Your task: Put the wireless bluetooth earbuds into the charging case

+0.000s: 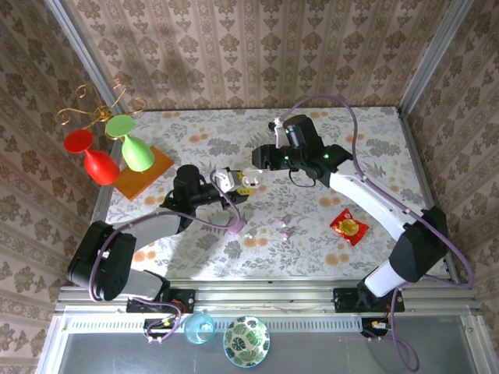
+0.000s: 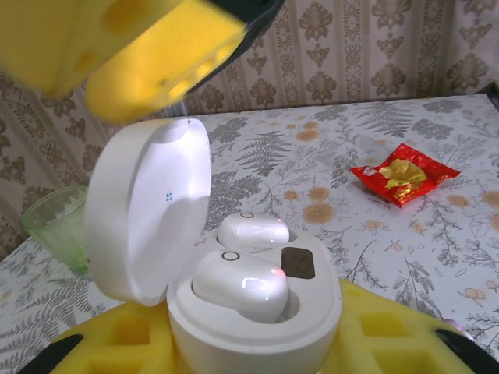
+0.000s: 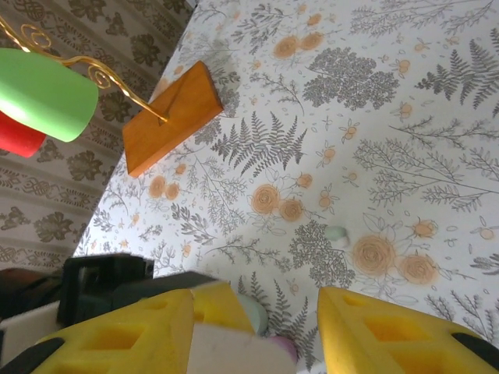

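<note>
- left gripper [image 1: 225, 181] — jaws clamped on the open white case [image 2: 257, 331]
- two white earbuds [image 2: 243, 285] seated in it
- right gripper [image 3: 257, 308] just above the lid — jaws apart

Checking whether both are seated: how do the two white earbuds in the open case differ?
The nearer earbud rides high, bulging above the rim of the white case; the farther earbud sits lower, sunk in its well. The nearer earbud shows a small red spot; the farther earbud shows none. Both are glossy white with a ring mark.
</note>
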You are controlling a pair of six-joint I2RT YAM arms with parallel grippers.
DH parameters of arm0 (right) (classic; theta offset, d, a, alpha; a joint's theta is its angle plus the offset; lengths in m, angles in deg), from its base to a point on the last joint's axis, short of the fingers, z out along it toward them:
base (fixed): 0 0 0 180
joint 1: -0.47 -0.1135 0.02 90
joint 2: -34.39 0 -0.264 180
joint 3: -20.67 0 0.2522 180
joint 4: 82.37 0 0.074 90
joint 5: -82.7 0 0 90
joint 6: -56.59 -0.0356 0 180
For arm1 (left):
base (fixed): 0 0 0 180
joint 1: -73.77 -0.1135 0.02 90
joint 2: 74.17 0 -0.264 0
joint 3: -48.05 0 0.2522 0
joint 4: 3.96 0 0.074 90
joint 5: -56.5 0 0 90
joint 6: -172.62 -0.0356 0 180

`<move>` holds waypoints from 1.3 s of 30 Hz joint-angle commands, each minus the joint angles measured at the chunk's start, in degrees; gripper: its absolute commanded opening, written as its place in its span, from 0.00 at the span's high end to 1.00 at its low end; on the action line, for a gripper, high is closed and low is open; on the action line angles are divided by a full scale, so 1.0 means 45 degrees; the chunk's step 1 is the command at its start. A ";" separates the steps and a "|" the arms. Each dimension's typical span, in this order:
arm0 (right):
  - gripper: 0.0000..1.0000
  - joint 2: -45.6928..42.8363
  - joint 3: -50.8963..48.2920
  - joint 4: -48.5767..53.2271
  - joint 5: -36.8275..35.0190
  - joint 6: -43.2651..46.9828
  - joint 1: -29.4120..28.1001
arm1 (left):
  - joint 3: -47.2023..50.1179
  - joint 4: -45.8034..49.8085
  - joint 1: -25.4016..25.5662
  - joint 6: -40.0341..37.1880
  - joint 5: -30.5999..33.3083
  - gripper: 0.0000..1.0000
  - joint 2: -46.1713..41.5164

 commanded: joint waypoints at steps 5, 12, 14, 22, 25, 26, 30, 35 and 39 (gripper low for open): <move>0.53 0.0264 -0.0106 -0.0128 0.1157 -0.0192 0.0071 | 0.0179 -0.0744 0.0047 0.0054 0.0126 0.81 -0.0124; 0.50 -0.1223 -0.1770 -0.0701 0.1089 -0.0430 0.0107 | 0.0039 -0.1048 0.0027 0.0131 0.0730 0.81 0.0108; 0.44 -0.1671 -0.2291 -0.1260 0.1305 -0.0899 0.0283 | -0.0002 -0.1249 0.0009 0.0300 0.0642 0.81 0.0145; 0.32 -0.2012 -0.5251 -0.7383 0.5335 -0.5664 0.1520 | 0.0104 -0.3095 -0.0012 0.1929 0.0608 0.81 0.0232; 0.36 -0.1462 -0.6125 -1.0244 0.6541 -0.7735 0.1575 | 0.0172 -0.3610 -0.0031 0.2407 0.0733 0.81 0.0131; 0.37 -0.1240 -0.6444 -1.1423 0.6807 -0.8564 0.1557 | 0.0173 -0.3701 -0.0031 0.2479 0.0744 0.81 0.0093; 0.42 -0.0401 -0.7228 -1.4871 0.7231 -1.0897 0.1516 | 0.0046 -0.3738 -0.0031 0.2603 0.0583 0.81 0.0018; 0.53 0.0392 -0.7428 -1.6873 0.7277 -1.2521 0.1421 | -0.0041 -0.3672 -0.0038 0.2642 0.0760 0.81 0.0033; 0.63 0.1081 -0.7452 -1.8440 0.7390 -1.3673 0.1277 | -0.0099 -0.3591 -0.0050 0.2611 0.1016 0.81 0.0067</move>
